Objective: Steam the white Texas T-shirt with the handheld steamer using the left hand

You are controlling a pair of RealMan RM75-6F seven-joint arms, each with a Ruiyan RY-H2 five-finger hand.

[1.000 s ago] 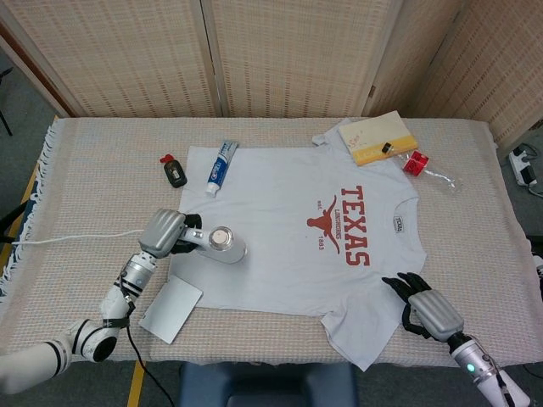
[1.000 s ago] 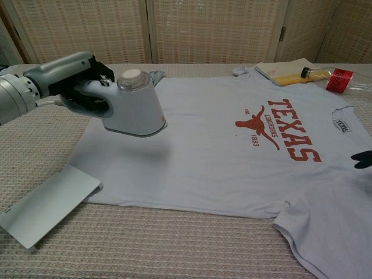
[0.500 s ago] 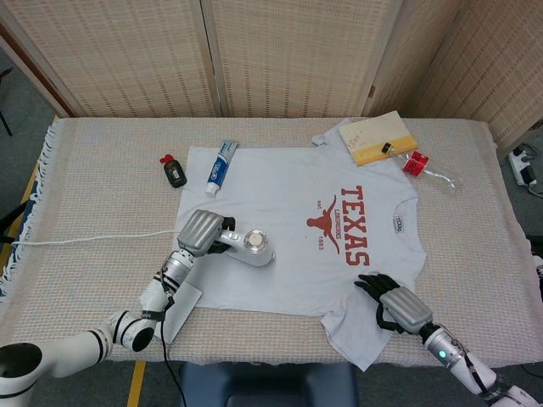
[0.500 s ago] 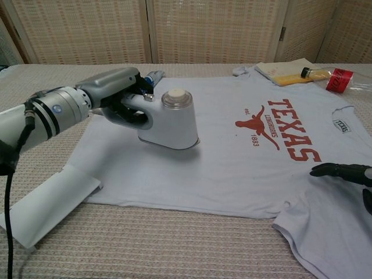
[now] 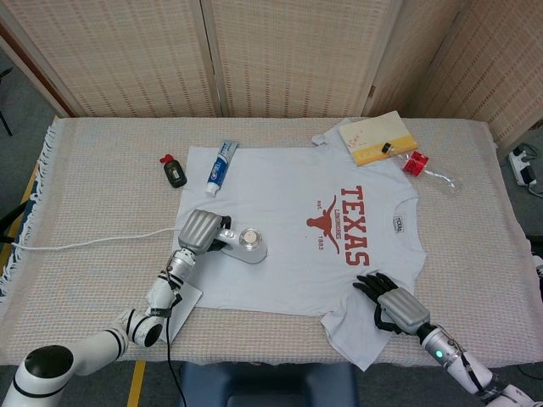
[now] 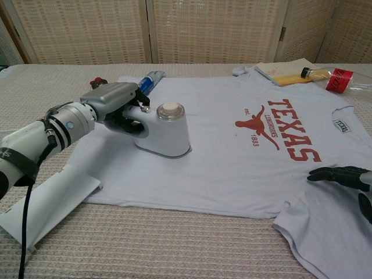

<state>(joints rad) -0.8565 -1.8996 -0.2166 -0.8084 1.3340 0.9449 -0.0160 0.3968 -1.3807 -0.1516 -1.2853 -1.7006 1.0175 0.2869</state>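
We see the left hand (image 6: 113,102) gripping the handheld steamer (image 6: 164,131) by its handle, base flat on the white Texas T-shirt (image 5: 297,229) spread across the table. The right hand (image 5: 392,307), empty with fingers spread, rests on the shirt's sleeve.

I am facing a table (image 5: 102,161) covered by a beige woven cloth (image 5: 475,220) whose fringed edge (image 5: 25,220) is hanging along the left side. Behind the far edge, a folding screen (image 5: 288,51) of pale woven panels in light wooden frames is closing off the room. Grey floor (image 5: 21,110) is showing at far left, with a yellow strip (image 5: 136,383) running along it near me. At far right a white power strip (image 5: 524,165) is lying on the floor. Even, soft light is falling everywhere.
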